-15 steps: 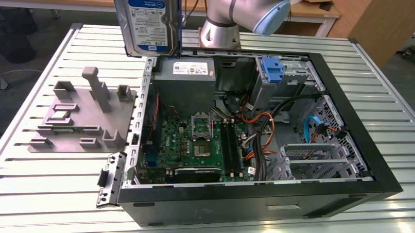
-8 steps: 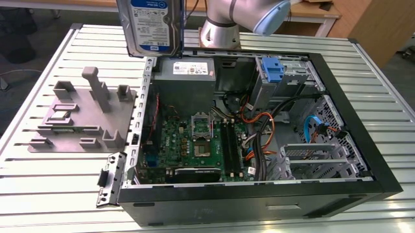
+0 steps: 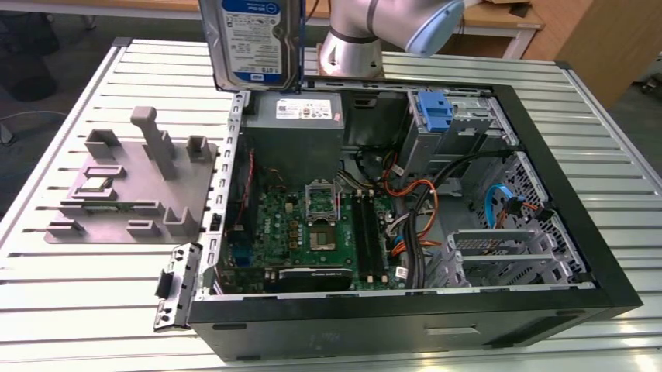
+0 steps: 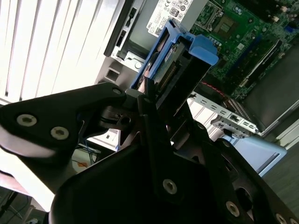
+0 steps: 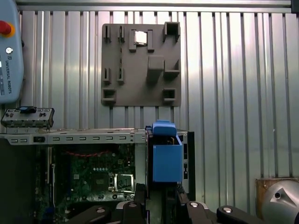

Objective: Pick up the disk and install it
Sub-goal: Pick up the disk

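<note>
Exterior view, contents as seen.

1. Disk (image 3: pixel 256 43): silver drive with a blue-and-white label. It stands on edge, raised at the top of the picture. It hangs over the back corner of the case, just beside the power supply box (image 3: pixel 298 116), and is not yet seated in any bay. In the second wrist view the disk (image 4: pixel 174 70) shows its blue plastic frame and connector end. In the first wrist view the blue frame of the disk (image 5: pixel 166 156) lies over the case's edge wall.
2. Gripper (image 4: pixel 168 100): black, with its jaws closed narrow on the sides of the disk, gripping it at one end. In the first wrist view the gripper (image 5: pixel 161 190) sits directly under the blue frame.
3. Arm (image 3: pixel 383 31): silver and pale blue, behind the case.
4. Computer case (image 3: pixel 579 232): black, lying on its side with the side open.
   - Green circuit board (image 3: pixel 310 225), on the case floor.
   - Orange and black cables, near the middle.
   - Bare blue bracket (image 3: pixel 435 112), in the drive cage toward the exterior view's right.
5. Grey plate (image 3: pixel 124 186): holds upright posts and pockets. It lies flat on the table (image 3: pixel 62 310), just beside the case on the exterior view's left. In the first wrist view the grey plate (image 5: pixel 140 65) holds a small silvery square part in one pocket.
6. Table: ribbed metal slats that carry the case and the plate.
7. Pendant (image 5: pixel 7 51): pale grey with a red button, lying on the slats well apart from the plate.
</note>
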Controlling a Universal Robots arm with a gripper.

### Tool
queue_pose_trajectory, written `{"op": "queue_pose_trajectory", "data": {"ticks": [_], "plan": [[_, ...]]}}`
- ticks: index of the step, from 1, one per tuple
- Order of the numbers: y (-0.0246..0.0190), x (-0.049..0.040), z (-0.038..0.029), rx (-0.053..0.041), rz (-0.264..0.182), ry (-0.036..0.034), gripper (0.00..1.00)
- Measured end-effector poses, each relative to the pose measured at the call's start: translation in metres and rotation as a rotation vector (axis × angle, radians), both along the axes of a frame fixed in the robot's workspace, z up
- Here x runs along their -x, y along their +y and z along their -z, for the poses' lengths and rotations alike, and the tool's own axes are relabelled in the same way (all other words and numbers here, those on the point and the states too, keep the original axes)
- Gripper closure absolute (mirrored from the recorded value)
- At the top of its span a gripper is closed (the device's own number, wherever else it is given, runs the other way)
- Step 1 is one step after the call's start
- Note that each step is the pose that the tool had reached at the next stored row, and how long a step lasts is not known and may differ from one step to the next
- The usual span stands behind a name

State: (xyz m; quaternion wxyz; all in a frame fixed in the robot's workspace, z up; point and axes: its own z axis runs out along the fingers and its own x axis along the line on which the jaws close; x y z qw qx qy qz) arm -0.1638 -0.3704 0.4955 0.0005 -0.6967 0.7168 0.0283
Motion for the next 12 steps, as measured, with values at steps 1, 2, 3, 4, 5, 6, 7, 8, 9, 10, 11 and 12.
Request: {"op": "queue_pose_trajectory", "data": {"ticks": [1, 2, 3, 4, 5, 6, 7, 8, 9, 10, 11, 12], "plan": [[0.0000, -0.0022, 0.0000, 0.0000, 0.000, 0.0004, 0.65], [0.0000, -0.0043, 0.0000, 0.0000, 0.000, 0.0007, 0.65], [0.0000, -0.0064, 0.0000, 0.0000, 0.000, 0.0011, 0.65], [0.0000, -0.0085, 0.0000, -0.0001, 0.000, 0.0014, 0.65], [0.0000, -0.0107, 0.0000, 0.0000, 0.000, 0.0018, 0.65], [0.0000, -0.0129, 0.0000, 0.0000, 0.000, 0.0022, 0.65], [0.0000, -0.0150, 0.0000, 0.0000, 0.000, 0.0024, 0.65], [0.0000, -0.0171, 0.0001, 0.0000, 0.000, 0.0027, 0.65], [0.0000, -0.0191, 0.0000, 0.0000, 0.000, 0.0030, 0.65], [0.0000, -0.0211, 0.0000, 0.0000, 0.000, 0.0033, 0.65], [0.0000, -0.0232, 0.0001, 0.0000, 0.000, 0.0036, 0.65], [0.0000, -0.0253, 0.0001, -0.0001, 0.000, 0.0038, 0.65]]}}
